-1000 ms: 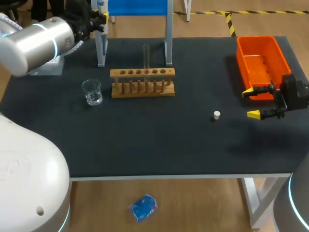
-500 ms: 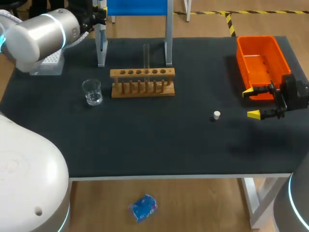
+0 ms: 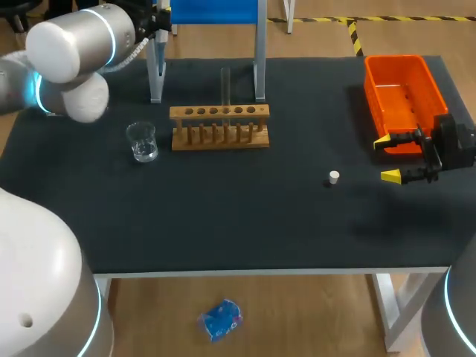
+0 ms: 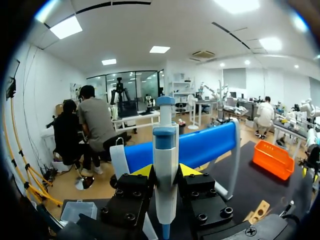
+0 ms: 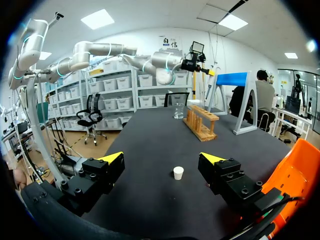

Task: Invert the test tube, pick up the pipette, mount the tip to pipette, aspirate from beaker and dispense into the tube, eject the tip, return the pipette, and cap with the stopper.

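White, blue-capped pipette (image 4: 165,150) in left pincer (image 4: 165,171).

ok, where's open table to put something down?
Widest bare patch: the front strip, from the rack and beaker to the near edge. Also open between rack and stopper. Crowded at the right, where the right tool sits by the orange bin, and back left, where the left tool holds the pipette.

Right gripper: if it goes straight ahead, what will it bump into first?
Likely not the small white stopper, lying ahead of the right gripper, in line with the gap between its open fingers. It would likely pass over it; the gripper is higher.
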You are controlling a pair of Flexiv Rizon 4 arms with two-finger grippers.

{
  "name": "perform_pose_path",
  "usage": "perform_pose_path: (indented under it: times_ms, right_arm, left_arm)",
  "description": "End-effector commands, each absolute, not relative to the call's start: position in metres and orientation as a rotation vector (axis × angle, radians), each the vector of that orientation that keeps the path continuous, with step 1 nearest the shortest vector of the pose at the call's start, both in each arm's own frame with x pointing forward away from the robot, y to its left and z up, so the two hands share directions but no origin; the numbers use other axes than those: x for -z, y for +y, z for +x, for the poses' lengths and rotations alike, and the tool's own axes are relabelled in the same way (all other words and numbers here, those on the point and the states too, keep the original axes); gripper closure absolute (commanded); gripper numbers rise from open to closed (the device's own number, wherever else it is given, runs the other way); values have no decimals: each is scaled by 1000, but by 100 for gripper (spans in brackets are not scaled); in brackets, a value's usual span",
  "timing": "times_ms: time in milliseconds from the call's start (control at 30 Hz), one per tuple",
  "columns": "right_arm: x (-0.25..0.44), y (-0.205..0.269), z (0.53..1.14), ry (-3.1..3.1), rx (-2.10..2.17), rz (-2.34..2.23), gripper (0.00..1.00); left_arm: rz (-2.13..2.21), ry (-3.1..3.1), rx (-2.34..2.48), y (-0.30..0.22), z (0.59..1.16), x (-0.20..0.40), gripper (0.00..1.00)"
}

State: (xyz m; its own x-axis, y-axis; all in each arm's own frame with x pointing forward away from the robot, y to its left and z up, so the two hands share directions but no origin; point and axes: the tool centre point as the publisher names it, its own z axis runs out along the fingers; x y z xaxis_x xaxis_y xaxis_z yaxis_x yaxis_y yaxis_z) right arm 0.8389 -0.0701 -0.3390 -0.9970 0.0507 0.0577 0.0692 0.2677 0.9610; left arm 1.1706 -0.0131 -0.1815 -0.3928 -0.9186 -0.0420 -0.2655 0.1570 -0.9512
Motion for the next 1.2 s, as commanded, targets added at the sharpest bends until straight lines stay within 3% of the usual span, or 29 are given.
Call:
perform_pose_path:
  times_ms: [33, 1200]
  right_arm:
    - [339, -70, 838, -2491, 1887, -118, 0]
    - [339, -70, 838, -2491, 1887, -118, 0]
  left_arm:
    - [-1185, 1698, 1166, -15, 1168, 181, 100]
    - [-1316, 1698, 999, -5, 1197, 199, 100]
